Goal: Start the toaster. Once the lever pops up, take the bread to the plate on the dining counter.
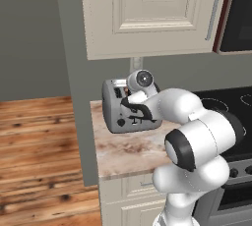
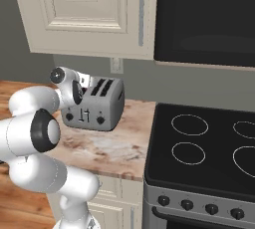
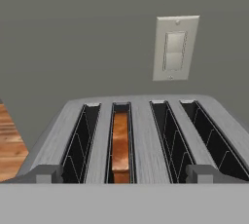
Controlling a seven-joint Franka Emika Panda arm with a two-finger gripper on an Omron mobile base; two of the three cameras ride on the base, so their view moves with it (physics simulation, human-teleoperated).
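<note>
- Four slots run across the top of the toaster (image 3: 141,130), a grey-silver box with two black knobs and two slider slots on its front; it stands on the narrow marbled countertop (image 1: 129,151), toward the back near the grey wall.
- One slot, second from the left in the hand view, holds the bread (image 3: 120,145), a tan-brown slice standing on edge and sunk down inside; the other three slots show bare wire guides.
- The gripper (image 3: 124,174) hangs just above and in front of the toaster, its two dark fingertips (image 3: 46,173) spread as wide as they go, one near each end of the row of slots, with nothing between them and nothing held.
- In the base views, the white arm reaches across the countertop and its hand covers part of the toaster's front.
- A cream switch plate (image 3: 175,47) sits on the wall behind the toaster.
- A cream wall cabinet (image 2: 84,14) hangs above.
- A black cooktop (image 2: 204,148) adjoins the countertop to the right, and a wooden floor (image 1: 39,161) lies to the left.
</note>
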